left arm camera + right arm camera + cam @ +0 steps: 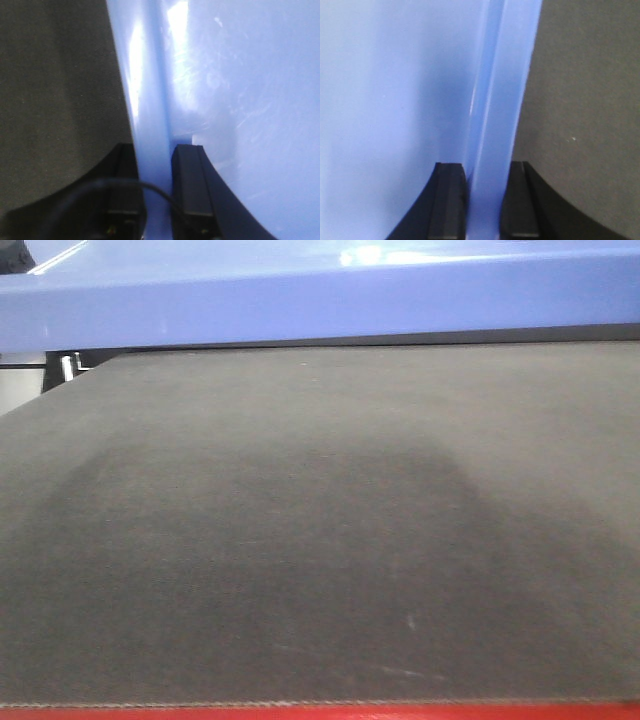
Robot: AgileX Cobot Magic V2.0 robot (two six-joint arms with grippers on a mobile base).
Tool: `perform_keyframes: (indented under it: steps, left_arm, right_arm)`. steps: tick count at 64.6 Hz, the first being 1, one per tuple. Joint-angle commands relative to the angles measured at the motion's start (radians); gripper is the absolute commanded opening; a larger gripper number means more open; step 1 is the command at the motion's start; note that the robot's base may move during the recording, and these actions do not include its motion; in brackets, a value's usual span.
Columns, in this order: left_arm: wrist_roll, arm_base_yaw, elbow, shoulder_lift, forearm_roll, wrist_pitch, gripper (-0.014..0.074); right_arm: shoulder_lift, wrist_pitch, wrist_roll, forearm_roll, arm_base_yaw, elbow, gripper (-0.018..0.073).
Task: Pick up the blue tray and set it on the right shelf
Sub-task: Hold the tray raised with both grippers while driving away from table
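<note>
The blue tray [320, 290] spans the top of the front view, its glossy periwinkle rim just above the dark grey mat. In the left wrist view my left gripper [156, 165] is shut on the tray's left rim [150, 100], one black finger outside and one inside. In the right wrist view my right gripper [485, 175] is shut on the tray's right rim [505, 90] in the same way. The tray's floor fills much of both wrist views. The right shelf is out of view. Neither gripper shows in the front view.
A dark grey mat [320, 540] covers the table, with a red table edge [320, 712] along the bottom of the front view. A pale object and a bit of metal [68, 367] show at the far left behind the mat.
</note>
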Motion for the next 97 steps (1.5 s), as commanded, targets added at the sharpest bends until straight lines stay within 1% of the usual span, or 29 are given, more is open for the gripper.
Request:
perform_keyframes:
  steps: [1, 21, 31, 45, 97]
  left_arm:
    - [0.037, -0.016, -0.021, -0.025, -0.014, -0.002, -0.0048]
    - [0.037, -0.016, -0.021, -0.025, -0.014, -0.002, -0.0048]
    - [0.037, -0.016, -0.021, -0.025, -0.048, -0.002, -0.0048]
    - [0.037, -0.016, -0.021, -0.025, -0.071, -0.002, -0.0048]
    - [0.037, -0.016, -0.021, -0.025, -0.072, -0.002, -0.0048]
  right_arm:
    - [-0.029, -0.093, -0.023, -0.021, 0.006, -0.033, 0.0056]
    - [-0.029, -0.093, -0.023, -0.021, 0.006, -0.033, 0.0056]
    - [-0.029, -0.093, -0.023, -0.021, 0.006, -0.033, 0.0056]
    - [-0.029, -0.093, -0.023, -0.021, 0.006, -0.033, 0.0056]
    - [-0.029, -0.092, -0.023, -0.021, 0.006, -0.033, 0.0056]
